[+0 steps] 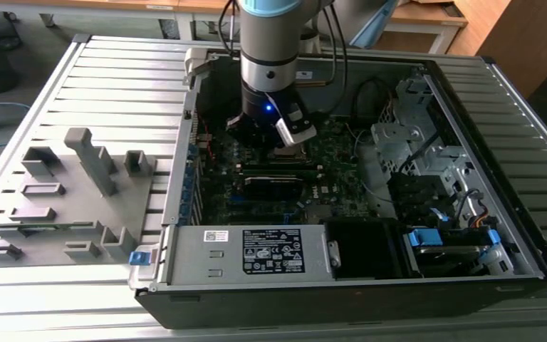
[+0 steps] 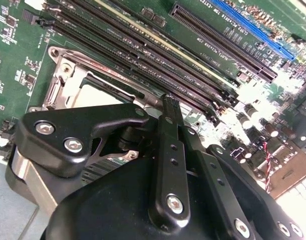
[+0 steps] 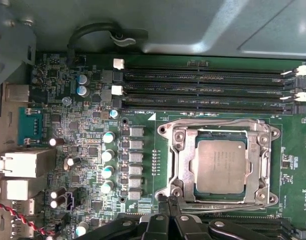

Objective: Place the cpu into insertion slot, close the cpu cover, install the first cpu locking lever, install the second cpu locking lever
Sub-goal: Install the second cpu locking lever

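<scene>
The cpu (image 3: 220,166) lay flat in the insertion slot (image 3: 203,137) on the motherboard (image 3: 82,150), dull silver top up, with the cpu cover (image 3: 180,160) closed around it as a shiny frame. The gripper (image 3: 170,207) hovered at the socket's edge, its jaws pressed together and holding nothing, near a thin locking lever (image 3: 218,206).

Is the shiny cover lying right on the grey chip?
Touching. In the first wrist view the cpu cover is closed flat, its window's edges overlapping the cpu with no gap.
</scene>
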You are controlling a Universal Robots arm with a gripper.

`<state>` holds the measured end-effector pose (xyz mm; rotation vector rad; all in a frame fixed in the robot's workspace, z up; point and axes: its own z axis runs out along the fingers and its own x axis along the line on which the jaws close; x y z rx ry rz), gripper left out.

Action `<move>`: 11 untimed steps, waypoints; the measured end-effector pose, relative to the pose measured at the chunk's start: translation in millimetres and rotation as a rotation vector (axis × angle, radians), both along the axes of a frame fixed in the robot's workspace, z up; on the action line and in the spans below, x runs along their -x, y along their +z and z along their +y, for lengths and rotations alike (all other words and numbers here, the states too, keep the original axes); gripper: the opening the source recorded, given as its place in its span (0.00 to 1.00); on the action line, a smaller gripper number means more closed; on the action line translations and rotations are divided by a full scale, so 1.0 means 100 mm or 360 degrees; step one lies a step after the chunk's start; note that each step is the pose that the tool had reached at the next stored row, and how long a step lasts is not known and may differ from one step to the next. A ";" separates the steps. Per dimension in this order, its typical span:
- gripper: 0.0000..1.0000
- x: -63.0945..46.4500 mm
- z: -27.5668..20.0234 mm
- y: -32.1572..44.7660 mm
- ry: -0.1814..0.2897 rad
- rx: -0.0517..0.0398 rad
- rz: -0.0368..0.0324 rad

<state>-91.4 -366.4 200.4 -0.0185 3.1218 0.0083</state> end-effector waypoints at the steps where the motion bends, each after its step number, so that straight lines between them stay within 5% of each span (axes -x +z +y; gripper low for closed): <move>1: 0.11 0.01 0.000 -0.002 0.0000 0.0000 0.0000; 11: 0.11 0.03 0.027 -0.011 0.0003 0.0000 0.0000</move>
